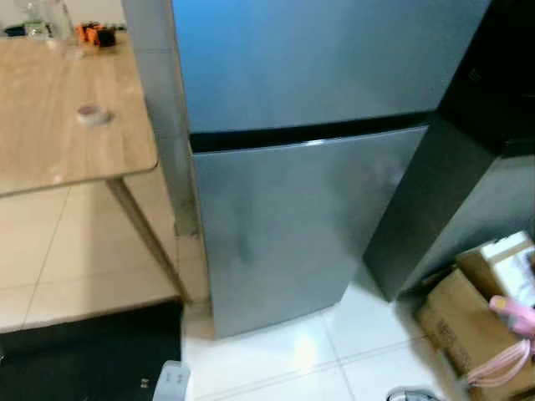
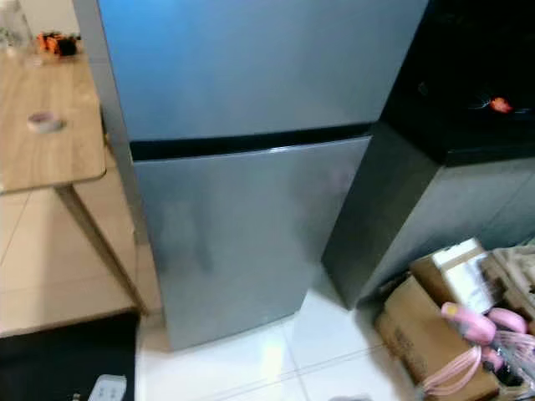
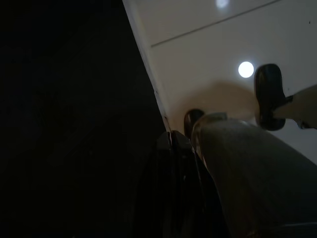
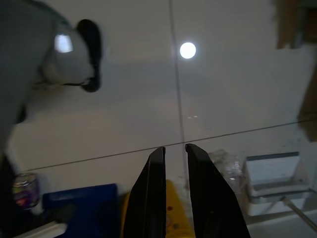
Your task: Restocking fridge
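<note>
Two fridge [image 1: 309, 125] doors shut; boxes [image 2: 435, 326] rt; right gripper [image 4: 172, 148] jaws nearly together; left unclear.

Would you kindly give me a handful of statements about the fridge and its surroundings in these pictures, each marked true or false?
1. Both fridge doors are shut. True.
2. A wooden table stands to the fridge's right. False: it stands to its left; a dark cabinet is on the right.
3. A roll of tape lies on the table. True.
4. Cardboard boxes sit on the floor by the cabinet. True.
5. The right gripper holds a bottle. False: its fingers, nearly together, hold nothing and hang over the floor.
6. The floor before the fridge is dark carpet. False: white tiles.
</note>
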Robot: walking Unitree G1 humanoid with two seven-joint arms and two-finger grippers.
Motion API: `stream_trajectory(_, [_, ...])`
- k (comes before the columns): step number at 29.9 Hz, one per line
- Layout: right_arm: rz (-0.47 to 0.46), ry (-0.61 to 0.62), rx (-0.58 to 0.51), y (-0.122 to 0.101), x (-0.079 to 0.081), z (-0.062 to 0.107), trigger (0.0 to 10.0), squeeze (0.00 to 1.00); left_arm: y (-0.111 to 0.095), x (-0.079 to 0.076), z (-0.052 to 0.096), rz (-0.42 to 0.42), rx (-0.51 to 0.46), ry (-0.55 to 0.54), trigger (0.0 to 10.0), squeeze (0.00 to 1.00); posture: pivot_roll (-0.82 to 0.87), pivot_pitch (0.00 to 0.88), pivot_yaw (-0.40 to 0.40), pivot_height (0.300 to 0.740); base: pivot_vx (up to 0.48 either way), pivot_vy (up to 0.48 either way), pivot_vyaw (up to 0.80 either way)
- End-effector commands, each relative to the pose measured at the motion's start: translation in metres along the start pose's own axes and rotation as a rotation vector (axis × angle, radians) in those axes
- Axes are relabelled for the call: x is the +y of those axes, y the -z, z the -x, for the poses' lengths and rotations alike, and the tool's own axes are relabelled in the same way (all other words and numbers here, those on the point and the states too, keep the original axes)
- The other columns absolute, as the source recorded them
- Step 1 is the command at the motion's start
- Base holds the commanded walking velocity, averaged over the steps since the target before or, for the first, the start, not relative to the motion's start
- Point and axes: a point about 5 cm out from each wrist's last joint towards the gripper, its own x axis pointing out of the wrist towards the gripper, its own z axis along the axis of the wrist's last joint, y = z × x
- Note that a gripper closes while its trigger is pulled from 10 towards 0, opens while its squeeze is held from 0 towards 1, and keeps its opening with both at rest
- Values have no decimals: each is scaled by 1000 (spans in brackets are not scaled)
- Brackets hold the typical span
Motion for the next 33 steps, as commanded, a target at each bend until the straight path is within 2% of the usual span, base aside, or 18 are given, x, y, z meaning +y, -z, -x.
stream_trajectory(1, [-5, 5, -23, -6, -2, 0, 10000, 0, 2, -1, 0, -8, 8, 0, 10000, 0, 1, 0, -55, 740, 0, 0, 0])
stream_trajectory(24, [-1, -18, -35, -11, 4, -1, 10000, 0, 2, 0, 0, -27, 9, -4, 10000, 0, 3, 0, -51, 740, 0, 0, 0])
stream_trajectory(33, [3, -18, -30, -9, 5, -1, 10000, 0, 2, 0, 0, -35, 10, 2, 10000, 0, 3, 0, -51, 740, 259, 0, 0])
